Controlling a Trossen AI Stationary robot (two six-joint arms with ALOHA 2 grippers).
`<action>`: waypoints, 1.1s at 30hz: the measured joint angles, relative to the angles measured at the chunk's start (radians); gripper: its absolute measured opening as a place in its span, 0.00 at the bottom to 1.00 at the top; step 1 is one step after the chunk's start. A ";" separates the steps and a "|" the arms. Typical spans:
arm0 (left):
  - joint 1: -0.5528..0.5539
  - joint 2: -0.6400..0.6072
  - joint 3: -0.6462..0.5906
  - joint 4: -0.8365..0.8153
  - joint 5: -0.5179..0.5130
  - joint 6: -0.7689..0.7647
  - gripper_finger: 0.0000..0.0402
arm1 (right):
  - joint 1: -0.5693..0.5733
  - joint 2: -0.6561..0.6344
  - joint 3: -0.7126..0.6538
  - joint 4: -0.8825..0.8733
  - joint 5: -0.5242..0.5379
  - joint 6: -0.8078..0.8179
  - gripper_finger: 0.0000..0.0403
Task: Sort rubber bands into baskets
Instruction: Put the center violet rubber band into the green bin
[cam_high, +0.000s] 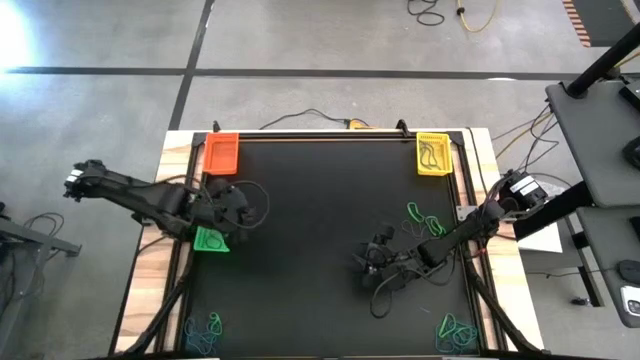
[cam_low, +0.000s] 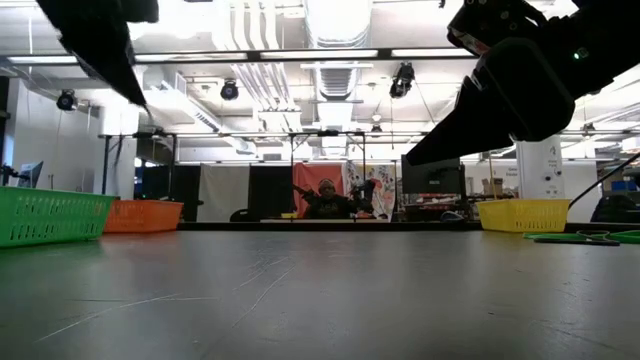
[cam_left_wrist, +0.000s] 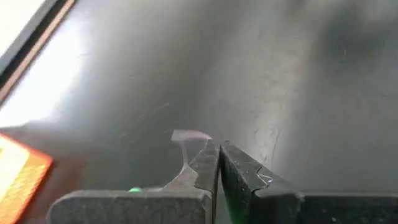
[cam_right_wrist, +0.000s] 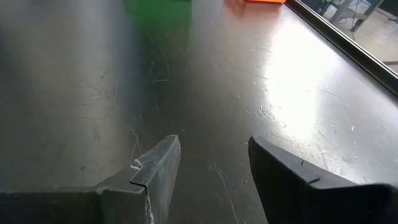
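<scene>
From above, the black worktop (cam_high: 320, 230) has an orange basket (cam_high: 221, 153) at its far left corner and a yellow basket (cam_high: 433, 154) at its far right corner, with dark loops lying inside the yellow one. A green basket (cam_high: 211, 240) sits at the left edge, half under the left arm. The left gripper (cam_high: 248, 212) hangs just beside that green basket. The right gripper (cam_high: 368, 262) is over the bare middle-right part of the worktop. Green rubber bands (cam_high: 425, 220) lie near the right arm, and more piles of teal and green bands lie in the near left corner (cam_high: 203, 330) and near right corner (cam_high: 455, 332).

From table height, the green basket (cam_low: 50, 216) and orange basket (cam_low: 143, 215) stand on the left and the yellow basket (cam_low: 524, 214) on the right. A person sits far back in the room.

The left wrist view shows its jaws pressed tight together with a thin pale pinkish band at their tips, over the dark worktop, with an orange blur at one edge.

The right wrist view shows its jaws wide apart and holding nothing.

No writing can be read anywhere.
</scene>
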 joint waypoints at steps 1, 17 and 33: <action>0.000 -0.001 0.036 -0.052 0.001 -0.009 0.00 | 0.000 0.000 0.000 0.000 0.000 0.000 0.46; 0.000 -0.038 0.259 -0.546 0.194 -0.314 0.00 | 0.000 0.000 0.000 0.000 0.000 0.001 0.46; 0.000 -0.044 -0.112 -0.309 0.339 -0.363 0.00 | 0.000 0.000 0.000 0.000 0.000 0.002 0.46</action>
